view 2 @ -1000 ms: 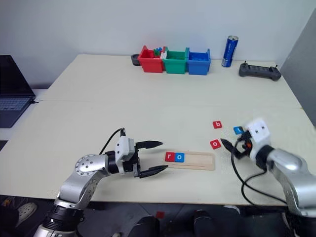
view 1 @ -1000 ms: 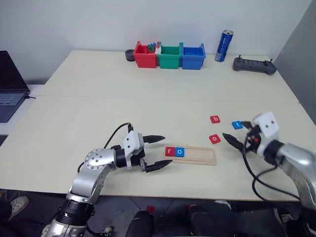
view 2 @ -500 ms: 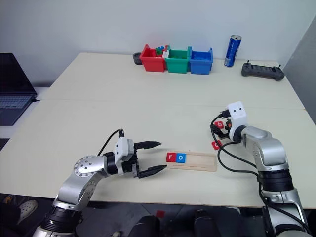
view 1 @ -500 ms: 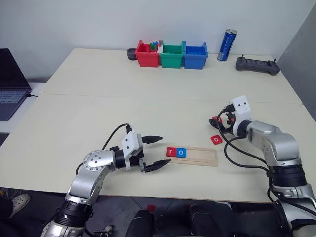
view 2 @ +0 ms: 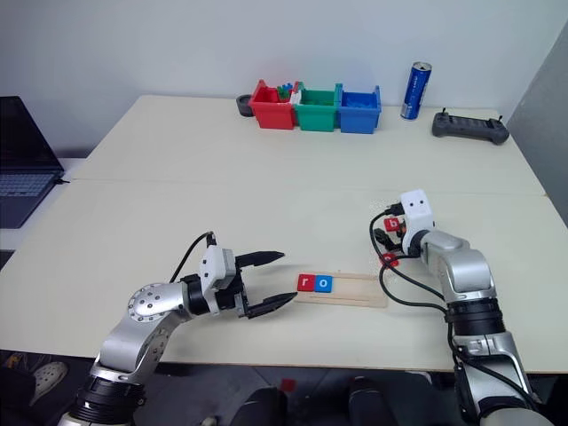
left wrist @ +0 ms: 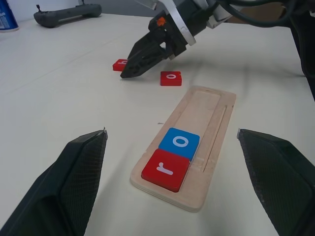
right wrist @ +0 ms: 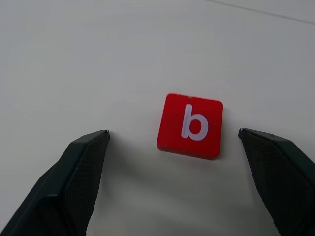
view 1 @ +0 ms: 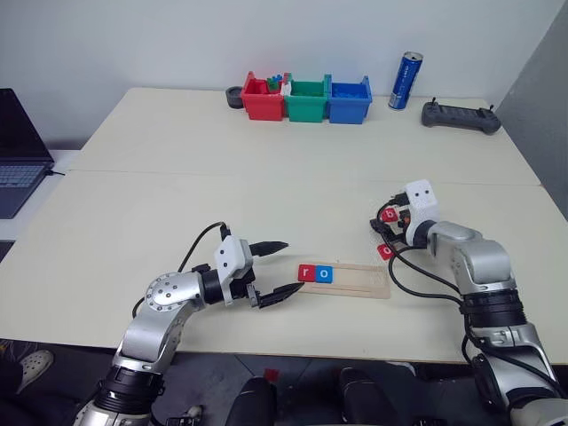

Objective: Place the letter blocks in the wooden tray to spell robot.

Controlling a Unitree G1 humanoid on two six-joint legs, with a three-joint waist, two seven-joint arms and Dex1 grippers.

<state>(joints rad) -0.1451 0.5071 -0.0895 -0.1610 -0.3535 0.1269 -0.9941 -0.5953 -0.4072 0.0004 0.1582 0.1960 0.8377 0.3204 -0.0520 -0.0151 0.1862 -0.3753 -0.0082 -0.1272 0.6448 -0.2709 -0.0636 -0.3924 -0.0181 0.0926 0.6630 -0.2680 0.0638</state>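
The jaws of the right gripper [right wrist: 172, 184] are spread wide and hold nothing. They point down at the red b block [right wrist: 191, 126], which lies flat on the table [view 1: 177, 195] between the 2 black fingers [right wrist: 78, 172]. The fingers do not touch the block. The jaws of the left gripper [view 1: 273, 269] are spread wide too, and they are empty. That gripper hangs just beside the left end of the wooden tray [view 1: 364, 282], pointing along it.

The wooden tray lies flat near the front edge of the table. 2 letter blocks sit in it at its left end. The red r block [left wrist: 165, 168] is first, and the blue o block [left wrist: 179, 142] is next to it, touching it. The rest of the tray is bare wood.

A red o block [left wrist: 171, 77] lies on the table just past the far end of the tray, close to the right gripper. The red b block is a little farther back than that one.

At the back of the table stand 3 plastic bins in a row: a red bin [view 1: 264, 99], a green bin [view 1: 306, 100] and a blue bin [view 1: 348, 99]. To their right stand a blue can [view 1: 403, 81] and a dark controller [view 1: 460, 116]. A laptop [view 1: 19, 146] sits off to the left.
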